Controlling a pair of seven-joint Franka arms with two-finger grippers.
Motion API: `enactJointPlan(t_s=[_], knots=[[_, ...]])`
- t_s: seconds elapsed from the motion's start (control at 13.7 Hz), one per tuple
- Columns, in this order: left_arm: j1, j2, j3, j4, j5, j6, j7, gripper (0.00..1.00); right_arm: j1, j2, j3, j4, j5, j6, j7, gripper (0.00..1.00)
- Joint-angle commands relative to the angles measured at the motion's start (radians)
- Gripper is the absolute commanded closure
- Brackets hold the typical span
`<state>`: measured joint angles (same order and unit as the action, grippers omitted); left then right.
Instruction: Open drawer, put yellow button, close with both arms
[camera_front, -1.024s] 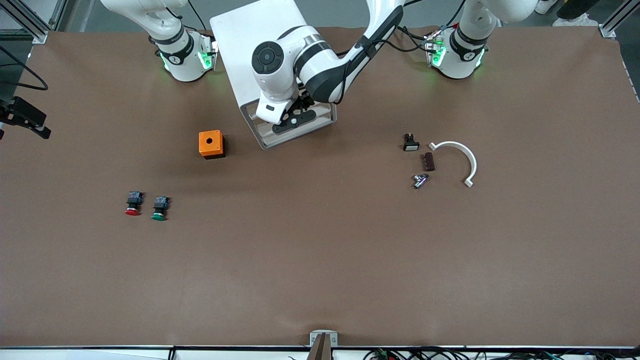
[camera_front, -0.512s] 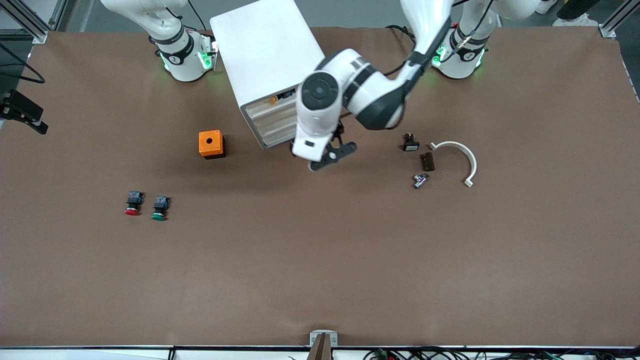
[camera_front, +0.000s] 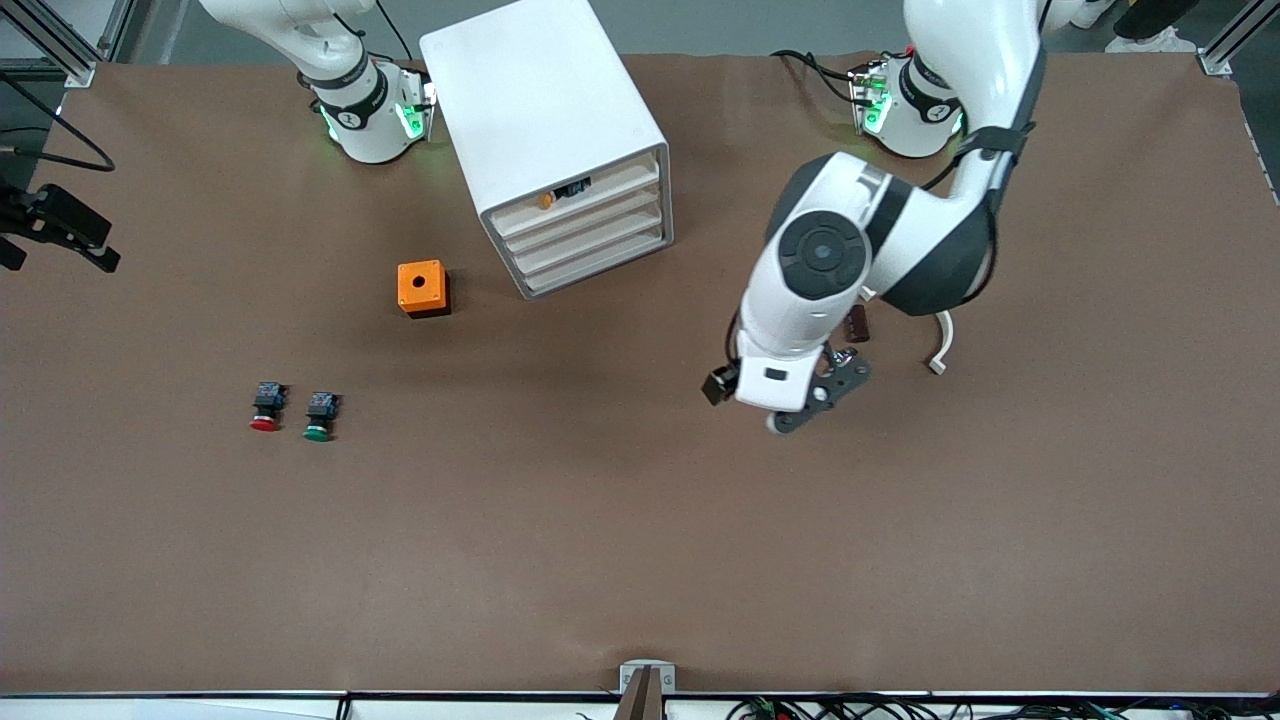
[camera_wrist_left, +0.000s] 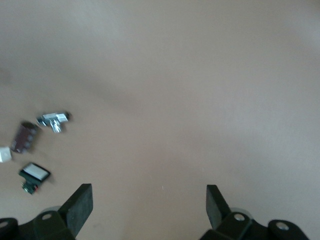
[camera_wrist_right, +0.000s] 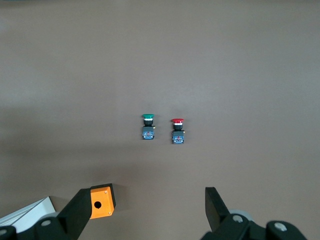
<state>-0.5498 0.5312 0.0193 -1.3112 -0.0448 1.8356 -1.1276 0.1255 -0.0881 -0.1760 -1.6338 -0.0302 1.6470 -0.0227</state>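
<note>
The white cabinet (camera_front: 545, 110) stands between the arm bases. Its top drawer (camera_front: 600, 187) stands a little open. The yellow button (camera_front: 546, 200) shows in the gap, orange cap beside its black body. My left gripper (camera_front: 815, 400) hangs over the table beside the small parts toward the left arm's end. In the left wrist view it (camera_wrist_left: 147, 207) is open and empty over bare table. My right gripper (camera_wrist_right: 146, 210) is open and empty, high over the orange box (camera_wrist_right: 101, 201). It is at the left edge of the front view.
An orange box (camera_front: 422, 288) sits near the cabinet. A red button (camera_front: 265, 408) and a green button (camera_front: 319, 415) lie nearer the camera. A silver part (camera_wrist_left: 53, 120), a brown block (camera_wrist_left: 24, 137) and a black switch (camera_wrist_left: 34, 175) lie by a white curved piece (camera_front: 940, 345).
My left arm has swung away from the cabinet front toward its own end of the table. The drawer fronts and the yellow button now show. The right arm has moved only slightly.
</note>
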Motion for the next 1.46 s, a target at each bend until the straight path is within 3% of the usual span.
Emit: enactJointPlan(t_s=[0.0,0.22,0.95,1.39], knots=[[0.076,-0.071,-0.012,-0.023,0.026,-0.024,0.02,0.0,0.003,0.015,0.001,0.028,-0.002,-0.013,0.018,0.0],[0.168,-0.12,-0.015,-0.023,0.026,-0.044,0.151,0.0,0.0,0.015,0.0,0.028,0.0,-0.012,0.02,0.0],[0.393,-0.299,-0.018,-0.039,0.025,-0.285,0.713,0.0,0.005,0.018,-0.002,0.028,0.007,-0.016,0.026,0.0],[0.442,-0.467,-0.018,-0.209,0.036,-0.282,0.853,0.0,0.005,0.019,-0.002,0.028,0.007,-0.019,0.027,0.0]])
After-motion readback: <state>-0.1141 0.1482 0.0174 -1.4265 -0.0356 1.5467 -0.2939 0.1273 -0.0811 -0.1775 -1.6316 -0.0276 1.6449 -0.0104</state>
